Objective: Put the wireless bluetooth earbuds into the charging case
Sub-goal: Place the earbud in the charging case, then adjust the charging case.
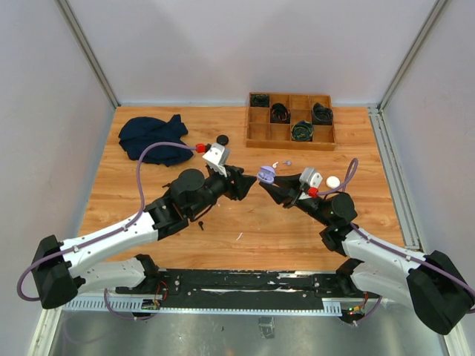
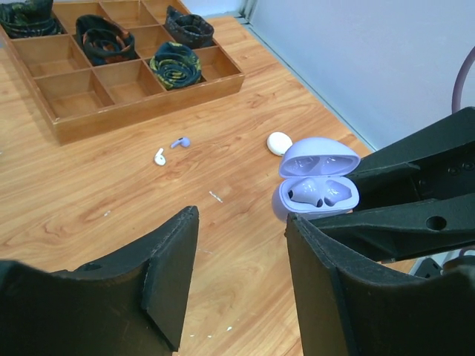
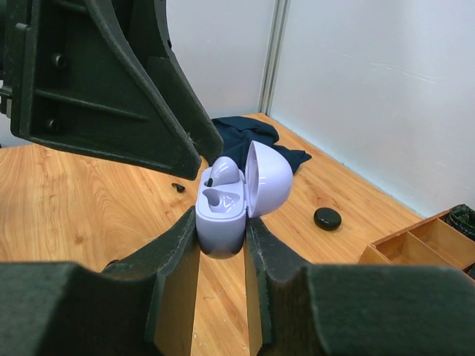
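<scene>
Right tool (image 3: pixel 223 233) clamps the open charging case (image 3: pixel 266 178), one earbud (image 2: pixel 304 194) apparently seated (second socket unclear). Left tool (image 2: pixel 241 230) gapes empty; purple earbud (image 2: pixel 180 142) lies on the table (image 2: pixel 245 119).

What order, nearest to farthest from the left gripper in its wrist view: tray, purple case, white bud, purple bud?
From the left gripper:
1. Purple case, just right of it.
2. White bud, ahead on the table.
3. Purple bud, slightly beyond the white one.
4. Tray, farthest back.
</scene>
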Available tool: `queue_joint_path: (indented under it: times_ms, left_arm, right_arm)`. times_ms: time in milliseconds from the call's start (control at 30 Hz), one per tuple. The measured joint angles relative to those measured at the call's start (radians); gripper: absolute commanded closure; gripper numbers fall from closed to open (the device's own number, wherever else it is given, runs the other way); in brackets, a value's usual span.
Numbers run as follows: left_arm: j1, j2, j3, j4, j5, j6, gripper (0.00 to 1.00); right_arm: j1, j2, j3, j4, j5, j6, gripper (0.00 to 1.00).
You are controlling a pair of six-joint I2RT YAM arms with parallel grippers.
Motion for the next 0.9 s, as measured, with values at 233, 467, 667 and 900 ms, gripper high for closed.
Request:
queue_joint_path:
  times_ms: [233, 467, 667, 900]
  left_arm:
    - [0.018, -0.035, 0.005, -0.019, 0.032, 0.008, 0.39]
    - [0.119, -0.145, -0.065, 0.014, 0.19, 0.015, 0.37]
    - [0.191, -0.201, -0.166, 0.086, 0.369, 0.029, 0.35]
    - [0.239, -0.209, -0.252, 0.233, 0.534, 0.036, 0.33]
  right_arm:
    - [0.0, 0.0, 0.0, 0.0, -0.016, 0.002, 0.98]
    - [0.0, 0.0, 0.002, -0.017, -0.052, 0.011, 0.99]
    - [0.0, 0.0, 0.024, -0.052, -0.105, 0.035, 0.99]
    - [0.0, -0.001, 0.049, -0.054, -0.179, 0.085, 0.98]
